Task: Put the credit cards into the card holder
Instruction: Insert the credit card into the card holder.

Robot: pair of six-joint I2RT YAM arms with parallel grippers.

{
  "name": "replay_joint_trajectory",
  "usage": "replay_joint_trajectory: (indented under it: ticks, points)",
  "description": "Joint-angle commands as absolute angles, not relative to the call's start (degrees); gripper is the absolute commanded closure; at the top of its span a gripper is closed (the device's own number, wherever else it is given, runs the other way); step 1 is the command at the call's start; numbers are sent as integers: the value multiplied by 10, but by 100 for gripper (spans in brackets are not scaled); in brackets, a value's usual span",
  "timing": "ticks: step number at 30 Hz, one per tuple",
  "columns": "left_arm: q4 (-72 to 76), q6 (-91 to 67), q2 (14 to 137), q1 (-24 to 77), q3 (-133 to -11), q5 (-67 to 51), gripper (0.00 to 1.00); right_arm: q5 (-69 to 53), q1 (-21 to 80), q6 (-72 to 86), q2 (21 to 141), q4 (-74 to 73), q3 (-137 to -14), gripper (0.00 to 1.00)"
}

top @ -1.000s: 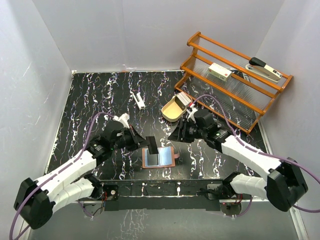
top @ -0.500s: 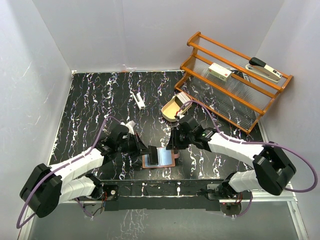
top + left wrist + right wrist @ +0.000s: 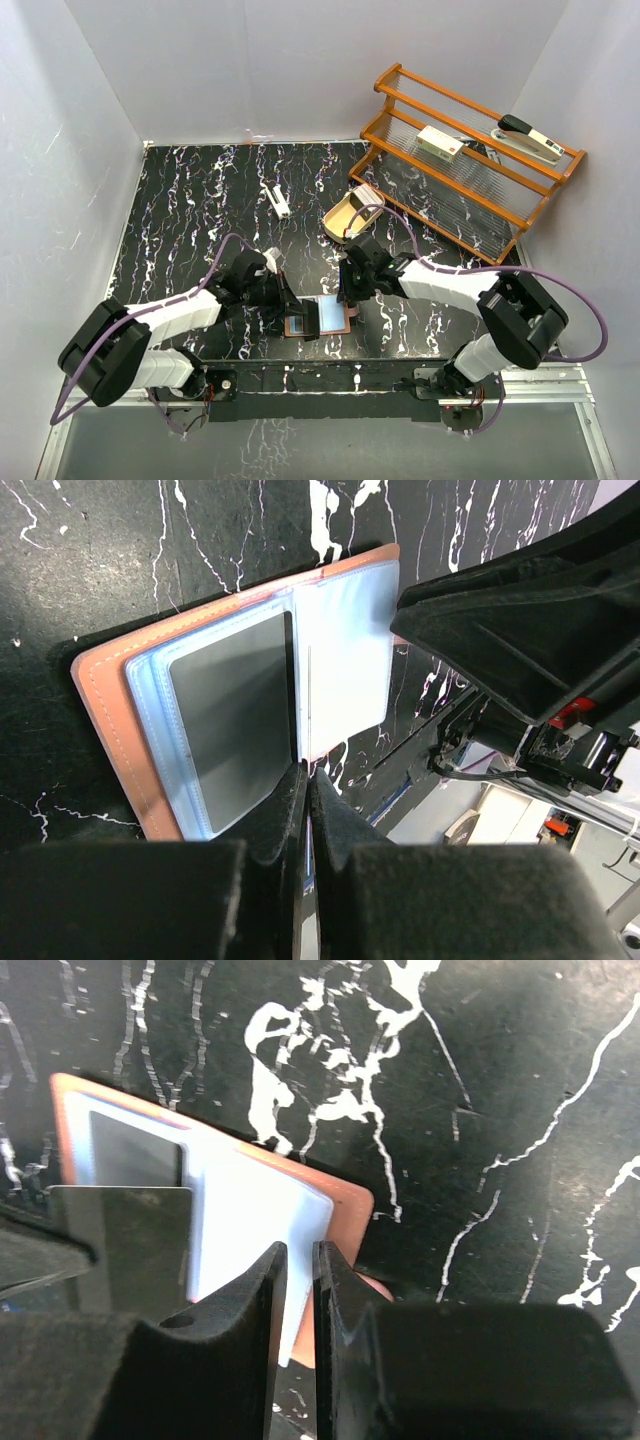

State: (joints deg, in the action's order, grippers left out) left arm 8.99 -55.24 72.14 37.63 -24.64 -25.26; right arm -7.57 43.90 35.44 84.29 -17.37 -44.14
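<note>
Left end effector point(image 3: 308, 780) apparently pinches a card point(image 3: 120, 1245) at the card holder point(image 3: 110, 710)

Open card holder point(image 3: 330, 313) lies between left gripper point(image 3: 303, 320) and right gripper point(image 3: 350, 301); credit card point(image 3: 120, 1235) over its left half; oval tray point(image 3: 338, 226) behind

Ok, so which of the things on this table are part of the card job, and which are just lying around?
On the job: credit card in the left gripper; open card holder; right gripper at its edge.
Just lying about: oval wooden tray; small white object; wooden rack holding a white box and a stapler.
</note>
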Motion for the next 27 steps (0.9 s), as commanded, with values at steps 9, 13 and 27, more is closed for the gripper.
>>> replay_joint_trajectory:
  ticks: [9, 13, 27]
  points:
    - [83, -524, 742, 377, -277, -270, 100, -3, 450, 336, 862, -187, -444, 88]
    - [77, -519, 739, 377, -283, -268, 100, 0, 451, 337, 860, -185, -438, 89]
    - [73, -521, 752, 377, -286, -263, 100, 4, 465, 335, 862, -189, -444, 89]
